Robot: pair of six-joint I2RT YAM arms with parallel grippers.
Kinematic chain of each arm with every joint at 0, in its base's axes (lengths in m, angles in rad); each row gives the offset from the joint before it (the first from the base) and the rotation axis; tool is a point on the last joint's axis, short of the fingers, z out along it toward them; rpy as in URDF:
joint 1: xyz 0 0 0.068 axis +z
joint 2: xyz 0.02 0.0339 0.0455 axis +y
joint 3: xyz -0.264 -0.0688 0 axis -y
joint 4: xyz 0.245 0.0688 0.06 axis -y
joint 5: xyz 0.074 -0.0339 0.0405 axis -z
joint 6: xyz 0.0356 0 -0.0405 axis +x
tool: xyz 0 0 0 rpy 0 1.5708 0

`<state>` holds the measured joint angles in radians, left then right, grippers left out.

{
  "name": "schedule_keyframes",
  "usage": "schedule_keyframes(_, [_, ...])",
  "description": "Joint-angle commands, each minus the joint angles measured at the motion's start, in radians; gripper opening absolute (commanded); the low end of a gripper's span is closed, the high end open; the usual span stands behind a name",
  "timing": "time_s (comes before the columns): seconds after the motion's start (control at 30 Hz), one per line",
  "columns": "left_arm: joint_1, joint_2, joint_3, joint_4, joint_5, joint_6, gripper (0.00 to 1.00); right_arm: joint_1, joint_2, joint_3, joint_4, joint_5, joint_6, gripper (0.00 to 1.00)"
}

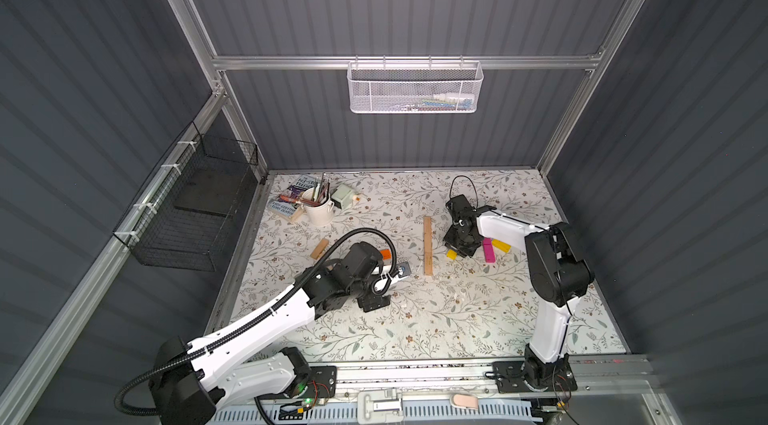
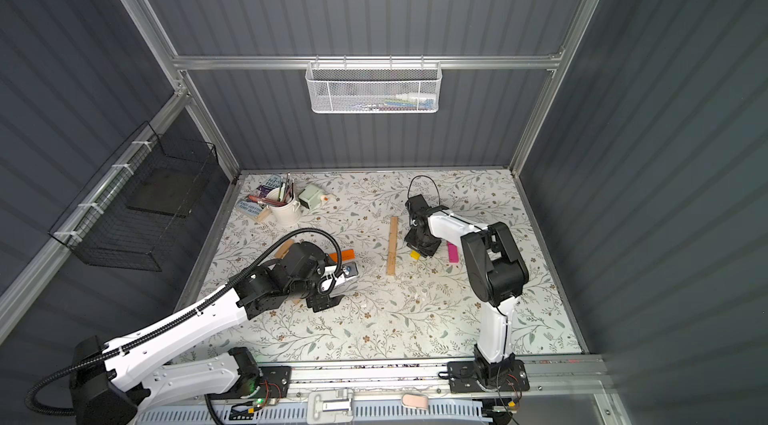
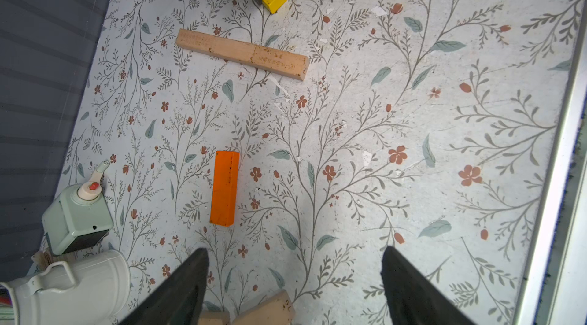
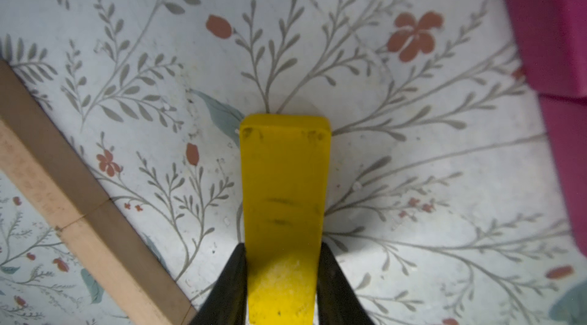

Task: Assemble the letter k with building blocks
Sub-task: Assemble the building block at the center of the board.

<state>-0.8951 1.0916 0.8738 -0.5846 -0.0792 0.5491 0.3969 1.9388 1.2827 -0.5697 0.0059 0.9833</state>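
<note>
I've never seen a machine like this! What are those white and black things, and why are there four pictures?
Those are two robot arms, a left arm and a right arm, at a flowery table. Two pictures look down from above, side by side. The other two come from cameras on the arms' wrists. The left gripper, a two-fingered pincher, is open and empty near an orange block. The right gripper pinches a yellow block. Two tan blocks lie end to end, a pink block nearby. A cup holds brushes.
</note>
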Motion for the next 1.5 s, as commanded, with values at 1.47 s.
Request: schedule_keyframes(1.47, [0.006, -0.009, -0.007, -0.006, -0.011, -0.007, 0.95, -0.038, 0.092, 0.032, 0.175, -0.217, 0.160, 0.39])
